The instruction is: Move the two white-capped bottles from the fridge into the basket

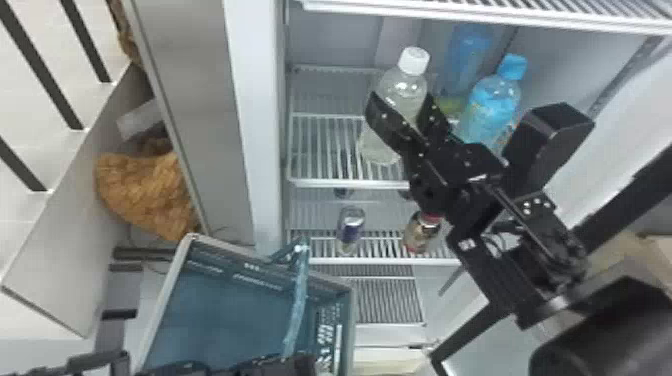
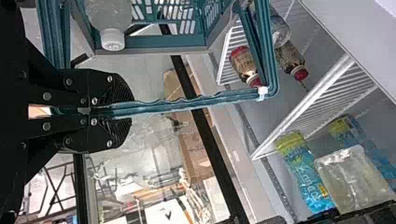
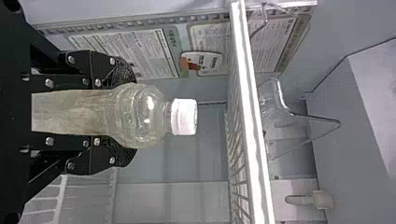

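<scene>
My right gripper (image 1: 400,117) is shut on a clear white-capped bottle (image 1: 392,140) over the upper wire shelf; whether its base touches the shelf I cannot tell. In the right wrist view the bottle (image 3: 140,114) lies between the two fingers of the gripper (image 3: 114,112), its cap beyond them. At the head view's bottom edge is my left gripper (image 1: 290,365), by the blue-green basket (image 1: 220,295). The left wrist view has that gripper (image 2: 112,112) shut on the basket handle (image 2: 187,103); another white-capped bottle (image 2: 109,16) is in the basket (image 2: 159,42).
Right of the held bottle stands a blue-capped bottle (image 1: 490,105), with a blue one (image 1: 465,55) behind. A can (image 1: 351,225) and a red-capped bottle (image 1: 422,232) are on the shelf below. The fridge's side wall (image 1: 255,125) rises at the left.
</scene>
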Motion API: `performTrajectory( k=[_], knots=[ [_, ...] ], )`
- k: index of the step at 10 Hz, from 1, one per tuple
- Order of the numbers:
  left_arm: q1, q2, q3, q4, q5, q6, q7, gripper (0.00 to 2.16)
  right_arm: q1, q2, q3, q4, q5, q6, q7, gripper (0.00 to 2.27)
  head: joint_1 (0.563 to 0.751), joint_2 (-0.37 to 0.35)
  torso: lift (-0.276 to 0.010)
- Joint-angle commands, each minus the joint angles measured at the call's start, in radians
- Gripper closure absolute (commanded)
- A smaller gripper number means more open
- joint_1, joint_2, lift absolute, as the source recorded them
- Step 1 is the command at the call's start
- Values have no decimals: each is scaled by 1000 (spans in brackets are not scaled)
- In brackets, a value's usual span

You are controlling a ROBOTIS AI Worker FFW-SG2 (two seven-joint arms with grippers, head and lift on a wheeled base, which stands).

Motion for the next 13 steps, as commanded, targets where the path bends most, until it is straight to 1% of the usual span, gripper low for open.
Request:
performTrajectory(
  k=[1,5,8,10,13],
  knots=[
    [0,0,1,0,0,0,-1,1213,37,-2,-16,-44,2,30,5,897,695,-125,0],
    [0,2,-1,0,-2,0,1,1214,152,1,-58,-174,2,94,5,897,695,-143,0],
    [0,2,-1,0,-2,2,1,1213,230,29,-119,-280,10,209,6,897,695,-172,0],
    [0,2,-3,0,-2,2,1,1214,292,56,-163,-346,0,300,22,897,695,-197,0],
    [-7,6,-13,0,-4,7,1,1214,368,67,-181,-442,-17,477,48,897,695,-221,0]
  ],
)
